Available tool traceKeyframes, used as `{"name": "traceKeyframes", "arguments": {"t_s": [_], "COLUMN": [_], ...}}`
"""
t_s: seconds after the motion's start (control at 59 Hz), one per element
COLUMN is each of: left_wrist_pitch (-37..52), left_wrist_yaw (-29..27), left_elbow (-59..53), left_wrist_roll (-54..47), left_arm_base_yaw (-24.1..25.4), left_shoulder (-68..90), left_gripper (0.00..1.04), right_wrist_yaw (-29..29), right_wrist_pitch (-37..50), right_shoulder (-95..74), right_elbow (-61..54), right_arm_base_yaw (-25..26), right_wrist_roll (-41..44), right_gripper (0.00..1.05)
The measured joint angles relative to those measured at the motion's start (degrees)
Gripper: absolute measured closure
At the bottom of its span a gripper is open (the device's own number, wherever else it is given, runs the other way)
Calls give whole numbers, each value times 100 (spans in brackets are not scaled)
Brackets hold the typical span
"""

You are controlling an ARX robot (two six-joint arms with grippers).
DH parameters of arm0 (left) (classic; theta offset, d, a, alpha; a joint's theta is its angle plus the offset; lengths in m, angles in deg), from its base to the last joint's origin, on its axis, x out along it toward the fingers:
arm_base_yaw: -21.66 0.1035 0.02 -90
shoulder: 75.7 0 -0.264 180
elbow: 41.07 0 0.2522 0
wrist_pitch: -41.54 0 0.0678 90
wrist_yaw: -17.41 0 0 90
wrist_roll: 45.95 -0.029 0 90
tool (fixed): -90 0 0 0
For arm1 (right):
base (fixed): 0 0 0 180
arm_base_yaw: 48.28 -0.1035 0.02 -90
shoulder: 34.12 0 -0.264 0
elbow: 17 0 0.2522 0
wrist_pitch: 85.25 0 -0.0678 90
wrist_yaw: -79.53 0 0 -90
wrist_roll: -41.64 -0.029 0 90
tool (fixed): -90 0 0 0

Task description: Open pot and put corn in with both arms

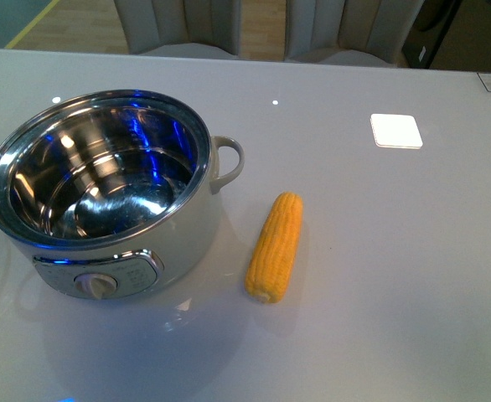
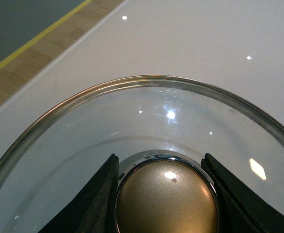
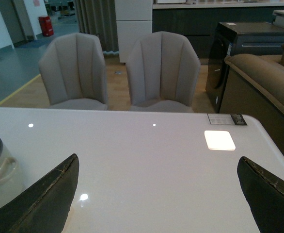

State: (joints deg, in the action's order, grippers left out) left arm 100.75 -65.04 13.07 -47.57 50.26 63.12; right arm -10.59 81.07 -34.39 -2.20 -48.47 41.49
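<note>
- Pot (image 1: 191,239): uncovered, steel interior empty; stands on worktop (image 1: 396,276), left side of front view.
- Corn (image 1: 276,245): lies on worktop just right of pot, not touching it, tip pointing away from robot.
- Left claw (image 2: 165,194): fingers pressed to both sides of knob (image 2: 166,211) of glass lid (image 2: 156,107).
- Right claw (image 3: 156,194): spread wide, holds nothing, above worktop.
</note>
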Motion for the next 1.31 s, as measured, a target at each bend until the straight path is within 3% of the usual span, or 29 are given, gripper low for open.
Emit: {"name": "traceKeyframes", "arguments": {"t_s": [0.916,1.035,1.204,1.306], "left_wrist_pitch": [616,621,599,487], "left_wrist_yaw": [39,61,37,48], "left_elbow": [557,553,402,195], "left_wrist_roll": [-177,-164,-153,-151], "left_arm_base_yaw": [28,46,70,76], "left_shoulder": [1071,1080,960,542], "left_gripper": [60,43,5,7], "right_wrist_yaw": [0,0,0,0], "right_wrist_pitch": [0,0,0,0], "right_shoulder": [0,0,0,0], "right_elbow": [0,0,0,0], "right_arm_base_yaw": [0,0,0,0], "right_wrist_roll": [0,0,0,0], "right_gripper": [9,9,9,9]}}
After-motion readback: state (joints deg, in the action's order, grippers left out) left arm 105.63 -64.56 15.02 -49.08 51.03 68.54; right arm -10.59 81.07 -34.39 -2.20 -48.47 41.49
